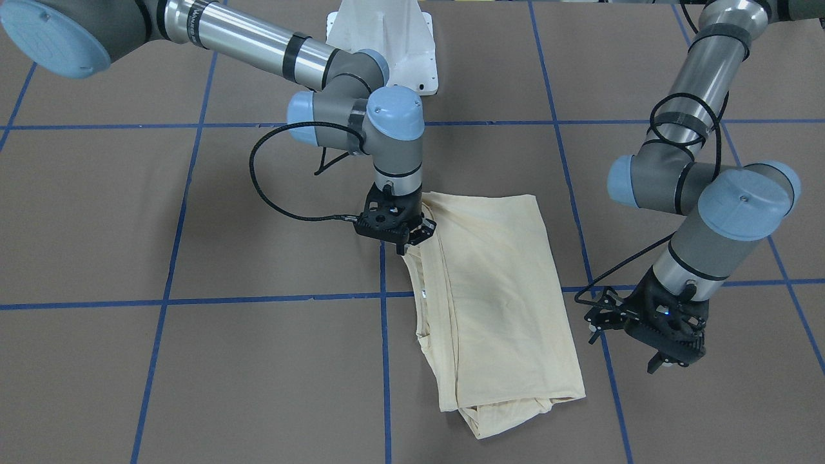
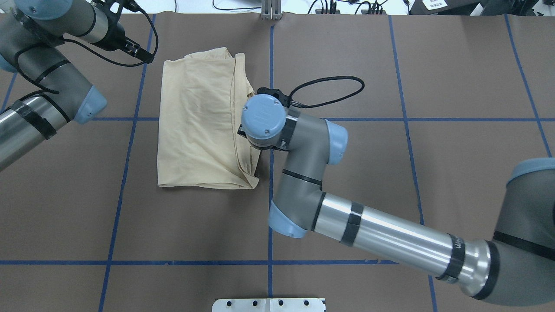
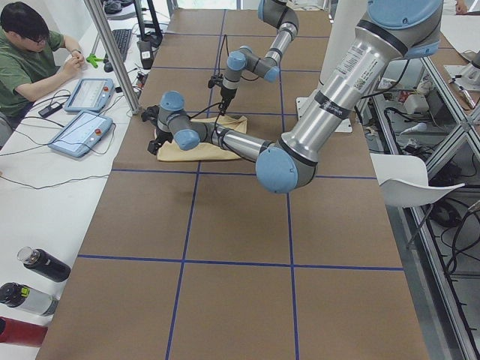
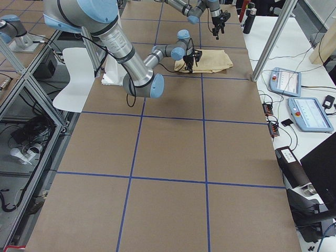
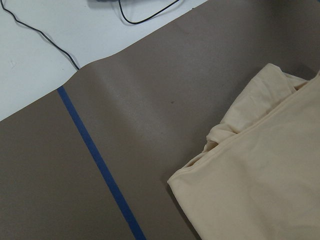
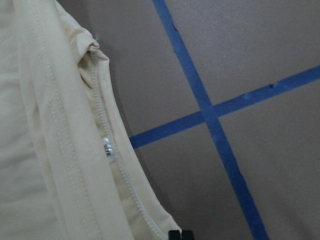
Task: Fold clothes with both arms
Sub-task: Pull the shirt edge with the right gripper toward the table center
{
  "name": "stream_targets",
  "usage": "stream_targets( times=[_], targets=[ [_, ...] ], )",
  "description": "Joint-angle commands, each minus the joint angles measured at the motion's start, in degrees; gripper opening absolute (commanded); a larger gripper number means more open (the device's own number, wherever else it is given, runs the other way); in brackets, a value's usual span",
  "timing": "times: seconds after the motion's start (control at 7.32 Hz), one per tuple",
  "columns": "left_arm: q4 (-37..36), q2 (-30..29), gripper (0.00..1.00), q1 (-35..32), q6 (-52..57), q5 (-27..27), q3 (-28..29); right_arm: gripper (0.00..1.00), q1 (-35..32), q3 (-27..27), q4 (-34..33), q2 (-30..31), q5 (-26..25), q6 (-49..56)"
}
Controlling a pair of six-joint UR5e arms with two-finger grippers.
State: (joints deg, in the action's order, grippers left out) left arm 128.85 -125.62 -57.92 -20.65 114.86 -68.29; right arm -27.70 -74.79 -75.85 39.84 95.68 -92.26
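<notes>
Right arm [image 2: 390, 238]: largest in the overhead view. It reaches in from the lower right and bends at the elbow, with its wrist over the long edge of the shirt that lies by the middle tape line.
Right gripper [image 1: 414, 237]: low at that edge and pointing down. In its wrist view the black fingertips [image 6: 180, 234] show close together, right at the cloth's seam. I cannot tell whether fabric is caught between them.
T-shirt [image 1: 503, 290]: pale cream-yellow, folded into a long rectangle and lying flat on the table [image 2: 455, 78]. It crosses one blue tape line [image 2: 125, 118], with layered seams bunched along the right gripper's side.
Neck label [image 6: 108, 148]: small and white, tucked in the seam near the right gripper.
Left arm [image 1: 702, 84]: bent downward over the table, off the shirt's other long side.
Left gripper [image 1: 670, 357]: hangs above bare table near the shirt's far corner, clear of the cloth and holding nothing – its fingers stand wide open.
Person [image 3: 30, 60]: seated at the white side bench – seen in the left-end view, beside two control tablets [image 3: 81, 133].
</notes>
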Motion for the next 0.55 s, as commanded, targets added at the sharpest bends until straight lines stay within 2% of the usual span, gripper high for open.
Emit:
stream_targets(
  times=[0.0,0.14,0.41],
  targets=[
    [0.0,-0.1,1.00,0.1,0.0,0.0,0.0,0.00,0.0,-16.1,0.0,14.0,0.6,-0.1],
    [0.0,0.0,1.00,0.0,0.0,-0.1,0.0,0.00,2.2,-21.1,-0.5,17.4,-0.1,-0.9],
    [0.0,0.1,1.00,0.1,0.1,-0.1,-0.1,0.00,4.4,-22.8,-1.1,18.6,-2.1,-1.1]
  ],
)
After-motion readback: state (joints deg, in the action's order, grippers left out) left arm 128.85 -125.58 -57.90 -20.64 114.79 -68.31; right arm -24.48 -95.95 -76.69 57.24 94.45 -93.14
